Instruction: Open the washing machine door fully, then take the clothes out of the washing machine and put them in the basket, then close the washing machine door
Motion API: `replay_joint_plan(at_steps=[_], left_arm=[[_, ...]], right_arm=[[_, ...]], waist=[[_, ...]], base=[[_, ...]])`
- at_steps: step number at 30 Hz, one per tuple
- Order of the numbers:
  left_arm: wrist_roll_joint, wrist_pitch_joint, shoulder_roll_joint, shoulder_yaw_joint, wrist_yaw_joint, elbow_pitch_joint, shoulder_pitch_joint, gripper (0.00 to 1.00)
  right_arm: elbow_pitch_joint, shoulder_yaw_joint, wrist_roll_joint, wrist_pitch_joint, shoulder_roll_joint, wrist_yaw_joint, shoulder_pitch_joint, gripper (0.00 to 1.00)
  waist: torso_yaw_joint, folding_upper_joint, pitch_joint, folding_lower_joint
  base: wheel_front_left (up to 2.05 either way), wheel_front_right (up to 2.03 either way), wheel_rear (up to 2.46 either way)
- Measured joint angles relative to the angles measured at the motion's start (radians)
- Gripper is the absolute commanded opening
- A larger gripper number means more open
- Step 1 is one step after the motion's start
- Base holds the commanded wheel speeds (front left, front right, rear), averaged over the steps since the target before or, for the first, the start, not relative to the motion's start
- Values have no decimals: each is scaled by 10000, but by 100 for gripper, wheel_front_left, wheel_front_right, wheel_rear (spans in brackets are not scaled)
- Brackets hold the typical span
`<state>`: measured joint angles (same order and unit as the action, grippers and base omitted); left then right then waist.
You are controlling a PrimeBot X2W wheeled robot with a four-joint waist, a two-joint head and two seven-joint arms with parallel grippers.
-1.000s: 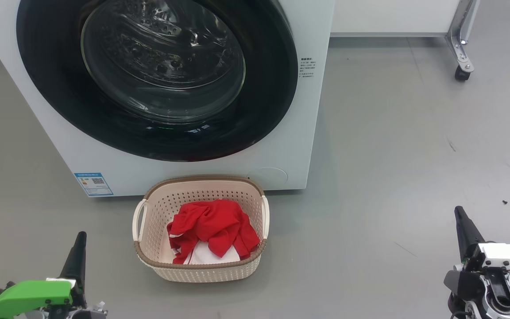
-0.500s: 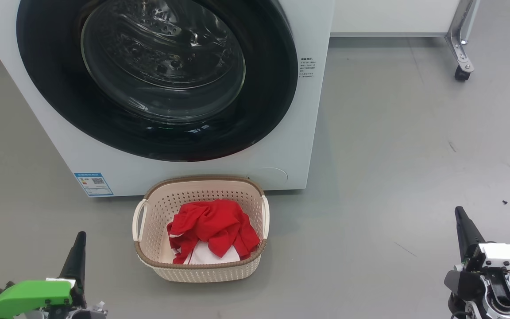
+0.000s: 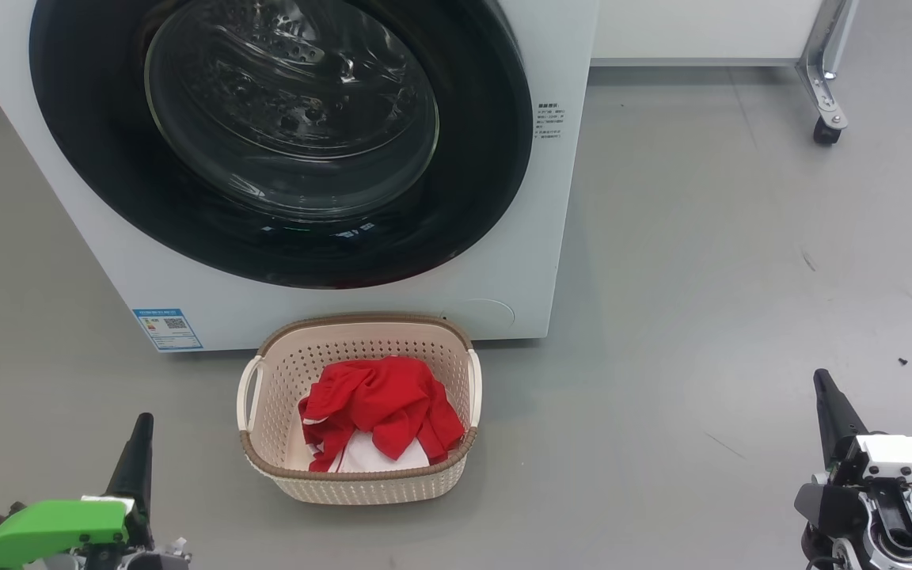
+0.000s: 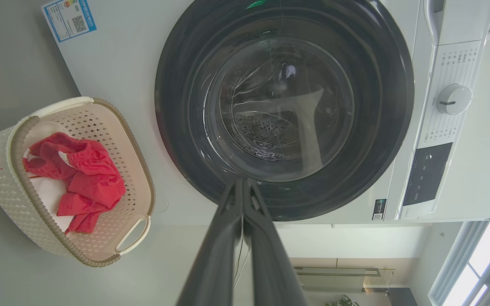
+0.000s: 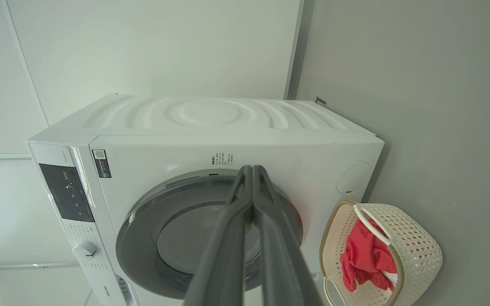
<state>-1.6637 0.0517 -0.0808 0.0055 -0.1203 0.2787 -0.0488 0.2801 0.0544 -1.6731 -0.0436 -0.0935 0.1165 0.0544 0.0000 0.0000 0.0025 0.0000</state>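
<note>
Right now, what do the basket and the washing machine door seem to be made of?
The basket: likely matt cream plastic, given its moulded rows of holes; its brown rim looks woven. The washing machine door: glossy black rim, probably plastic; the clear bulging centre shows reflections, likely glass.

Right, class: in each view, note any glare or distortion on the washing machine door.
Head view: bright streaks glint on the washing machine door; left wrist view: pale reflections cross its glass; right wrist view: a grey sheen veils it.

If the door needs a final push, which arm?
Left, probably: left gripper sits in front of the washing machine door; right gripper is off to its right. Both shut, empty. Door looks closed already.
</note>
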Motion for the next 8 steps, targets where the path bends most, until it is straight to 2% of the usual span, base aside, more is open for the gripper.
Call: replay_joint_plan(at_steps=[8], left_arm=[[0,2,0,12,-2,-2,-47,0]], right_arm=[[-2,8,2,-12,4,0,0,0]], waist=[[0,0,1,0]], base=[[0,0,0]])
